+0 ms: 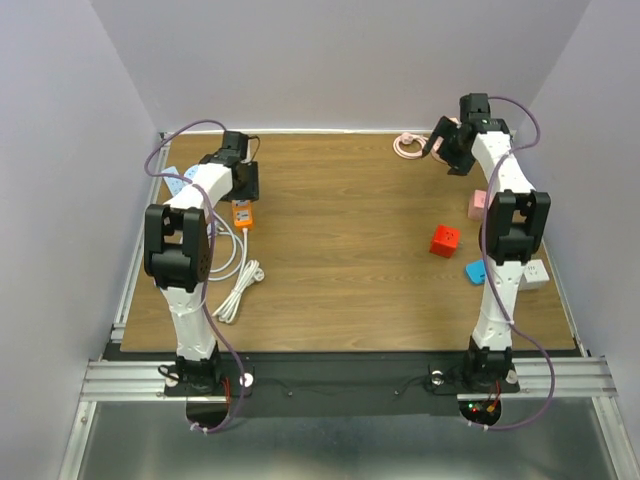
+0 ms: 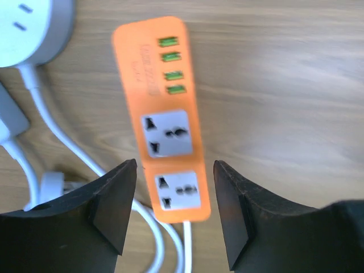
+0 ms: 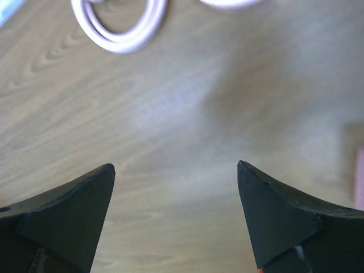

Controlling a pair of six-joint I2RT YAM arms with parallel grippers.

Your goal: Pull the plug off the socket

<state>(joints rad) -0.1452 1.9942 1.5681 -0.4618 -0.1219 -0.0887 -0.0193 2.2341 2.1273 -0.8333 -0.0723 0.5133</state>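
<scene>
An orange power strip [image 2: 165, 114] lies on the wood table, with two white sockets, both with nothing in them, and green USB ports. It also shows in the top view [image 1: 243, 214]. Its white cord [image 2: 187, 250] leaves the near end. My left gripper [image 2: 175, 165] is open and hovers over the strip's near socket, a finger on each side; in the top view it sits at the back left [image 1: 245, 190]. My right gripper [image 3: 176, 166] is open and empty over bare table at the back right [image 1: 447, 150]. I see no plug seated in any socket.
A white round-ended power strip [image 2: 28, 28] and loose white cables [image 1: 235, 285] lie left of the orange one. A pink coiled cable [image 3: 122, 28] lies near the right gripper. A red cube adapter [image 1: 444, 241], a blue piece [image 1: 476, 271], a pink piece [image 1: 478, 204] and a white socket block [image 1: 535, 273] sit at the right.
</scene>
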